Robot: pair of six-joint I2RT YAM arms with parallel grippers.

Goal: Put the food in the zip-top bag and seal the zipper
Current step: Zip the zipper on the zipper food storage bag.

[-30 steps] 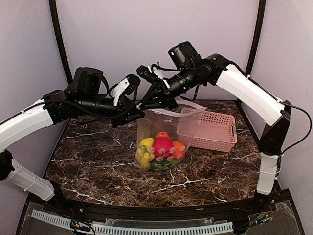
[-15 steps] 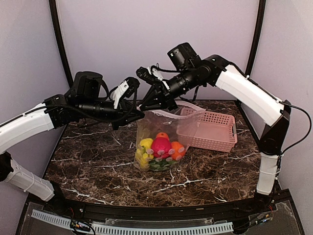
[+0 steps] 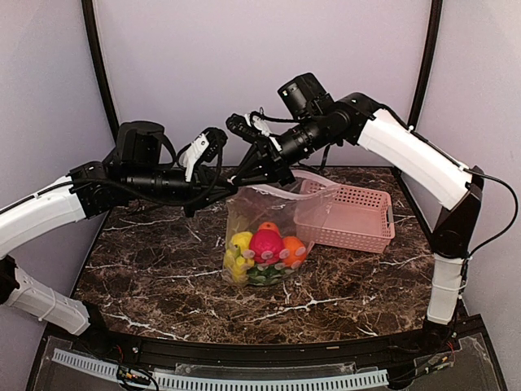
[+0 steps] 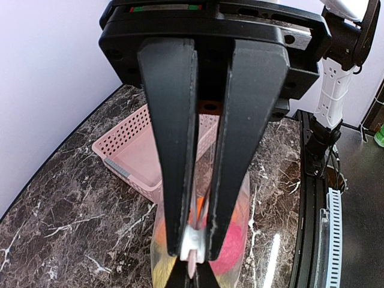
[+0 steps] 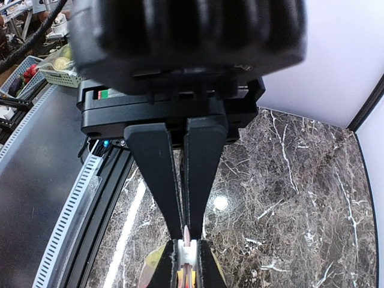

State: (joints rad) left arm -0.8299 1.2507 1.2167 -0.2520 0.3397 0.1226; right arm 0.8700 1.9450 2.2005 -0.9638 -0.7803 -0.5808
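Narrowed to a full pinch over the last second: left gripper (image 4: 193, 245) now clamped on the zipper (image 4: 191, 255), beside the right gripper (image 5: 187, 239), likewise shut on that strip. Holds the bag (image 3: 264, 216) upright by its mouth, food (image 3: 267, 246) heaped at the bottom. Might pop the zipper free or leave a gap by sliding too fast.

From above, the left end of the zipper (image 3: 321, 179) is hidden behind black fingers (image 3: 252, 171), and the green pieces (image 3: 264, 275) are too smeared by plastic to tell apart. The left wrist view cuts off the zip-top bag (image 4: 237, 204) at its lower edge, the food (image 4: 231, 249) inside a red-orange blur. A blurred black mass (image 5: 186, 30), probably housing of the right gripper (image 5: 186, 235), tops the right wrist view.
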